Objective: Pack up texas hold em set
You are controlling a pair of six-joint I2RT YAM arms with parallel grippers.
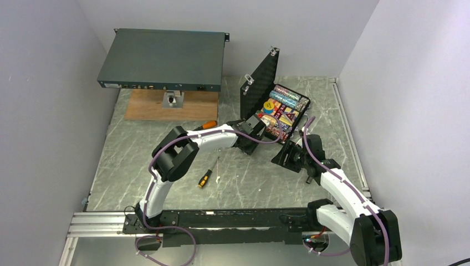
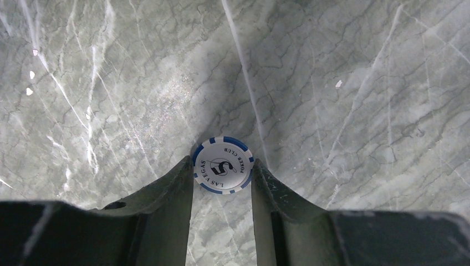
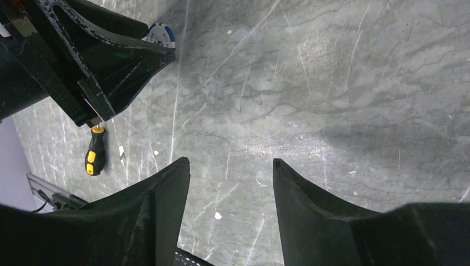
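The black case of the texas hold em set lies open at the back right, its lid upright. Inside are multicoloured chip rows and a red triangular token. A loose white chip with blue edge marks lies flat on the marble. My left gripper is just in front of the case, and both its fingertips touch the chip's rim. The same chip peeks out beside the left fingers in the right wrist view. My right gripper hangs open over bare marble, right of the left one.
A large dark-green rack unit rests on a wooden board at the back left. One yellow-and-black screwdriver lies mid-table, and an orange one sits by the left arm. White walls enclose the table on three sides.
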